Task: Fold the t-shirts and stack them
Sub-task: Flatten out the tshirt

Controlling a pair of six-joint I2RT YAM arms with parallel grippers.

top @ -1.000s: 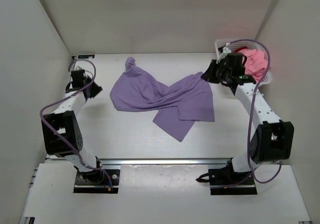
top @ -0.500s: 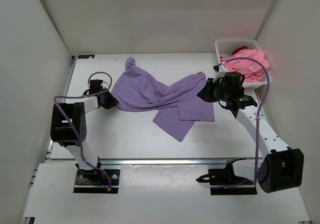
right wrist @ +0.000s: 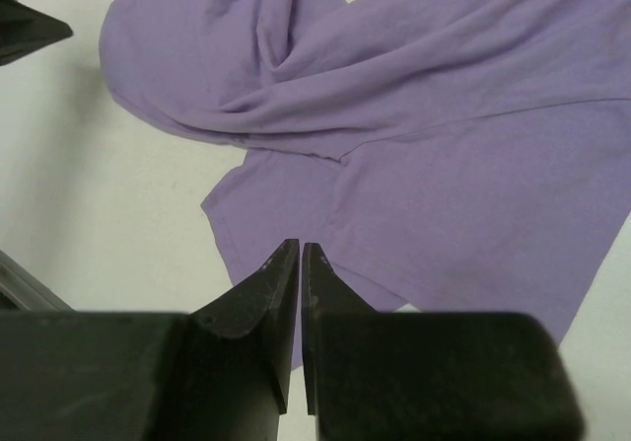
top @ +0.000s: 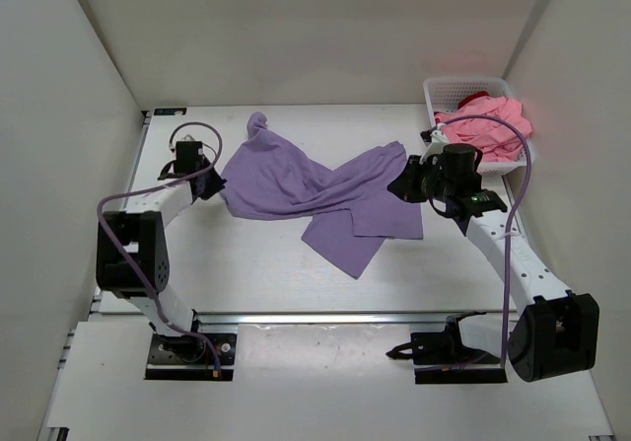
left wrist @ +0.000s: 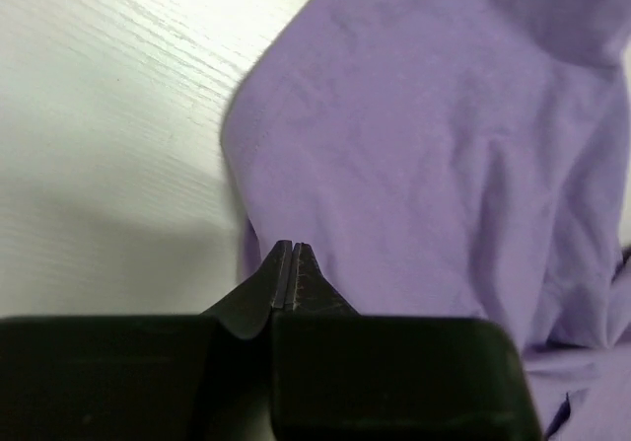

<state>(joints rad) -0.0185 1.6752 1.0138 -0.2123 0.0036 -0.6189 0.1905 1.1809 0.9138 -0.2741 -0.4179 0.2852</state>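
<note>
the lavender t-shirt [top: 315,189] is showing plain, unpatterned cloth; the pink t-shirt [top: 493,130] and dark red t-shirt [top: 477,97] are showing against the white lattice basket [top: 442,88].

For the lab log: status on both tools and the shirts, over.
Left tool shut at purple shirt's edge. Right tool shut over it. Pink shirt, red shirt in basket. Nothing blocking.

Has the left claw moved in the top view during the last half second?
Yes. The left claw went toward the far edge of the table, along the left side of the lavender t-shirt.
</note>
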